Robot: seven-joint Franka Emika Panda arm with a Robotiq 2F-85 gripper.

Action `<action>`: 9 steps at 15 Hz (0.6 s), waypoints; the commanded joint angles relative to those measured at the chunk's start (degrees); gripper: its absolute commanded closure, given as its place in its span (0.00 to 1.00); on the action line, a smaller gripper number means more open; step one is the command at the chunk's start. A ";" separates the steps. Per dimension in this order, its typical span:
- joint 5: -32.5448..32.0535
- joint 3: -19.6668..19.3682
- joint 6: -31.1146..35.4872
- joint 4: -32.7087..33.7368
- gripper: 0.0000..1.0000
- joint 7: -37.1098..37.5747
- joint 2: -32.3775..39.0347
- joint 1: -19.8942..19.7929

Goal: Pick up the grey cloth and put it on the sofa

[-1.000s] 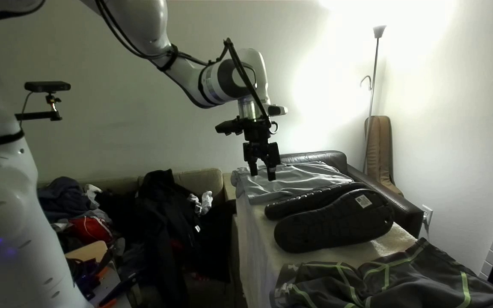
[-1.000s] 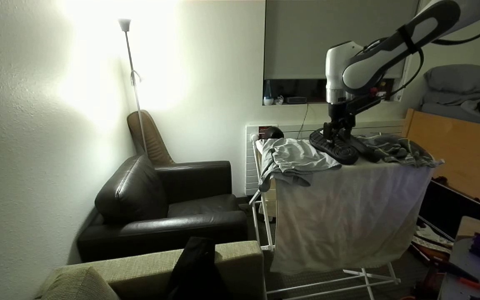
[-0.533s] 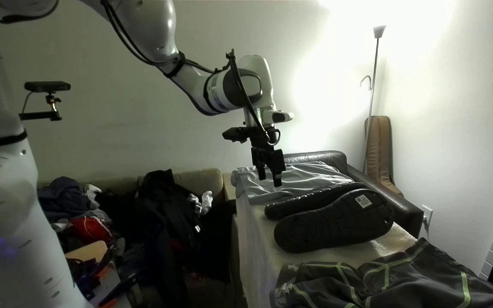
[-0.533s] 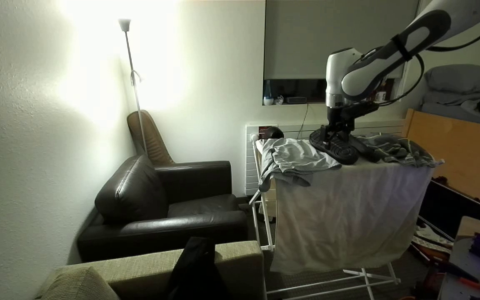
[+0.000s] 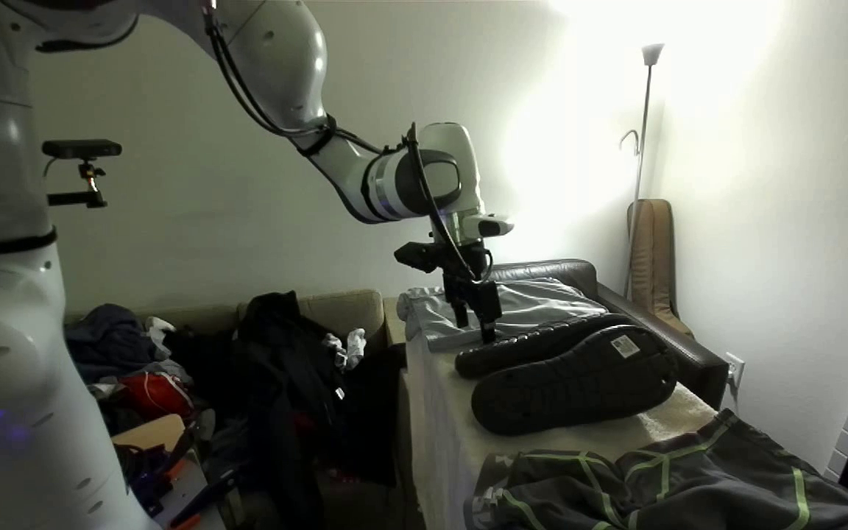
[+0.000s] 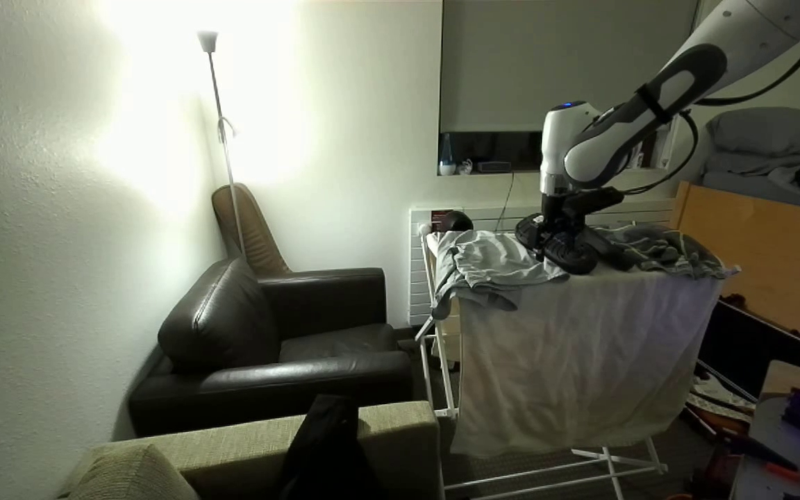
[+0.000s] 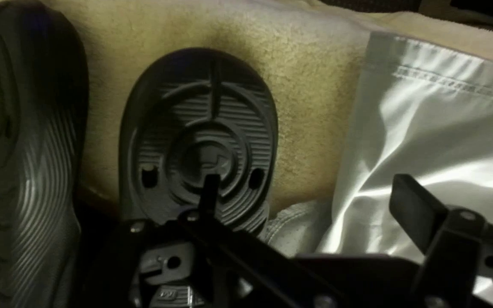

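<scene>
The grey cloth (image 5: 542,303) lies in loose folds at the end of a towel-covered drying rack. It also shows in an exterior view (image 6: 497,258) and, with bright creases, at the right of the wrist view (image 7: 439,124). Low over the cloth's edge beside the black sandals, my gripper (image 5: 475,327) points down with its jaws wide apart. In the wrist view one finger (image 7: 209,192) stands over a sandal and the opposite finger (image 7: 415,209) over the cloth. Whether either touches is hard to tell. The olive-brown sofa (image 5: 347,313) is beside the rack, largely covered by dark clothes.
Two black sandals (image 5: 578,379) lie close to the cloth on the pale towel (image 6: 567,361). Dark trousers with green seams (image 5: 637,478) occupy the rack's other end. A dark leather armchair (image 6: 303,378) and a floor lamp (image 6: 223,132) stand beyond the rack.
My gripper has come down towards the rack, drifting a little towards the sandals, its jaws staying wide. Cloth and sandals lie where they were.
</scene>
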 commanded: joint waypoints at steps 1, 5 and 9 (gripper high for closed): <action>2.59 0.57 4.30 -2.04 0.00 0.38 1.09 0.14; 4.68 1.73 5.71 -2.53 0.00 0.74 1.67 1.27; 6.61 2.96 7.91 -3.00 0.00 -0.56 2.53 2.30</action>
